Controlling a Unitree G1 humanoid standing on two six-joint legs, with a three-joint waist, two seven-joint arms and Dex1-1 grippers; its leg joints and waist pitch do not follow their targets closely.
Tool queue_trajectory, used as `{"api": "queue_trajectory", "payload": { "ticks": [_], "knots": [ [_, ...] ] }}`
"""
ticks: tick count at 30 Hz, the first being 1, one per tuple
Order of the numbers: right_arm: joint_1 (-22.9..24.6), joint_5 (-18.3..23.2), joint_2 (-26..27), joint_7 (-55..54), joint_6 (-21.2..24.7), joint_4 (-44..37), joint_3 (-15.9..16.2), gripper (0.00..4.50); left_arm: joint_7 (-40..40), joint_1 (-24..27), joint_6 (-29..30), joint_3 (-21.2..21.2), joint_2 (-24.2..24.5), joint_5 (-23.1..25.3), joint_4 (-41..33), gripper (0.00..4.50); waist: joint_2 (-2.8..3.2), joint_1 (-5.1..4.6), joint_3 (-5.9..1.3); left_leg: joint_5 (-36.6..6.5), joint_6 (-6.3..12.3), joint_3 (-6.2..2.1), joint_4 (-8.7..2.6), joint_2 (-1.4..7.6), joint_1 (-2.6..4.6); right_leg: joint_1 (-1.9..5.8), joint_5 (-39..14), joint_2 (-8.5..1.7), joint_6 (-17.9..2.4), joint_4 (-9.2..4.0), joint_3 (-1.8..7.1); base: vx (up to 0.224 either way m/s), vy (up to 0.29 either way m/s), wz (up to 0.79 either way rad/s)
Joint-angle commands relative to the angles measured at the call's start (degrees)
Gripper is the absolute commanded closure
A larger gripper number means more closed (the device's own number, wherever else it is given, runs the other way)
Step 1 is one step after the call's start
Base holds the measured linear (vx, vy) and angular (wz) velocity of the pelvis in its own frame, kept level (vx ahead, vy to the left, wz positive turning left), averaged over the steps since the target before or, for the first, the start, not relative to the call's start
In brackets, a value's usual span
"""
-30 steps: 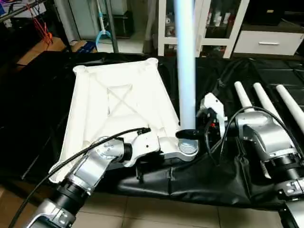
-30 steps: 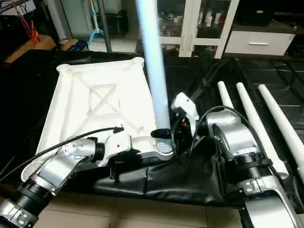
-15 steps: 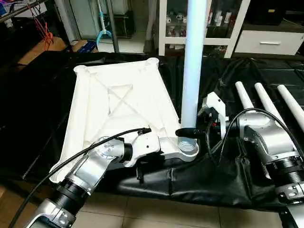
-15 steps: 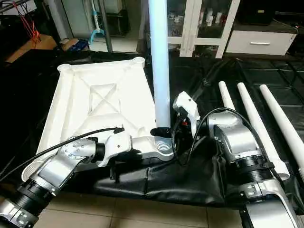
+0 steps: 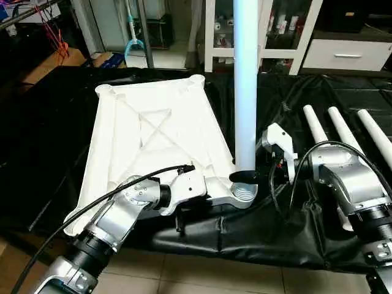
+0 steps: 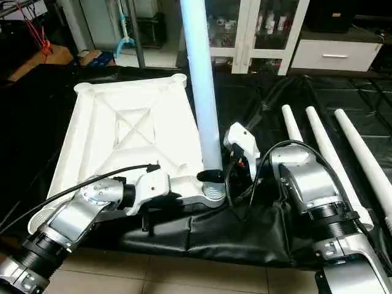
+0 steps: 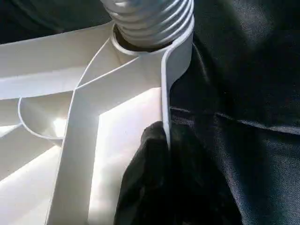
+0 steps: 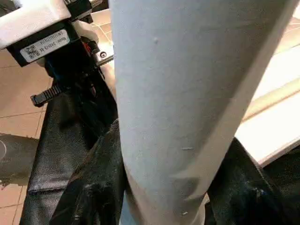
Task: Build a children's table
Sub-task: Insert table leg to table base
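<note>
Your left gripper (image 7: 164,154) is pinched on the tabletop (image 5: 153,141) rim, right beside the near corner socket (image 5: 244,196). Your right gripper (image 5: 245,177) is clamped around the upright leg (image 5: 246,92) just above that socket, with the leg's threaded end seated in it. The tabletop lies ribbed side up on the black-covered desk (image 5: 294,233). Three spare legs (image 5: 334,122) lie beyond your right gripper, on its outer side.

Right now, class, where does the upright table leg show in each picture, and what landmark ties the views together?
Left eye: upright leg, centre, rising out of frame.
Right eye: centre-left.
Left wrist: its ribbed end at the top.
Right wrist: the broad tube across the middle.
Shared landmark: the tabletop's corner socket.
</note>
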Motion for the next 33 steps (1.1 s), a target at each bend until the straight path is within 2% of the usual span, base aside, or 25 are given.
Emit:
{"api": "queue_trajectory", "payload": {
  "ticks": [1, 8, 15, 24, 27, 33],
  "knots": [
    [0.9, -1.1, 0.7, -0.4, -1.0, 0.0, 1.1, 2.64, -0.7, 0.8, 0.6, -1.9, 0.7, 1.7, 1.6, 4.50, -0.35, -0.13, -3.22, -7.2, 3.96, -0.67, -3.69, 1.40, 0.82, 2.57, -1.5, -1.85, -15.4, -2.78, 1.09, 0.000, 0.000, 0.00],
    [3.0, -2.6, 1.5, -2.2, -3.9, -0.8, 2.7, 2.64, -0.8, 0.8, 0.7, -1.9, 0.8, 1.7, 1.6, 4.50, -0.34, -0.24, -3.09, -8.6, 3.55, -0.67, -3.86, 1.36, 0.90, 2.57, -2.9, -1.80, -15.1, -2.96, 1.09, 0.000, 0.000, 0.00],
    [5.2, -1.7, 2.9, -3.2, -4.4, -2.2, 1.9, 2.64, -0.7, 0.7, 0.7, -1.9, 0.8, 1.8, 1.6, 4.50, -0.30, -0.56, -3.01, -10.3, 2.75, -0.78, -4.08, 1.36, 0.94, 2.55, -5.2, -1.84, -14.2, -3.24, 1.16, 0.000, 0.000, 0.00],
    [9.3, 0.0, 3.2, -3.7, -5.3, -4.9, 1.3, 2.64, -0.7, 0.6, 0.8, -1.9, 0.7, 1.7, 1.6, 4.50, -0.15, -0.78, -2.98, -10.8, 2.83, -0.83, -4.21, 1.40, 0.96, 2.54, -5.0, -1.83, -14.0, -3.36, 1.13, 0.000, 0.000, 0.00],
    [11.1, -0.6, 3.1, -3.5, -8.0, -4.9, 1.1, 2.64, -0.8, 0.5, 0.9, -1.9, 0.7, 1.7, 1.7, 4.50, 0.02, -0.84, -2.87, -11.9, 2.47, -0.86, -4.35, 1.41, 1.02, 2.49, -6.3, -1.87, -13.8, -3.54, 1.13, 0.000, 0.000, 0.00],
    [10.9, -1.8, 2.6, -3.3, -9.8, -4.6, 1.6, 2.64, -0.8, 0.5, 0.8, -2.0, 0.7, 1.8, 1.8, 4.50, -0.06, -1.21, -2.77, -14.2, 1.70, -0.96, -4.59, 1.41, 1.07, 2.46, -9.0, -1.86, -13.1, -3.86, 1.13, 0.000, 0.000, 0.00]
  ]
}}
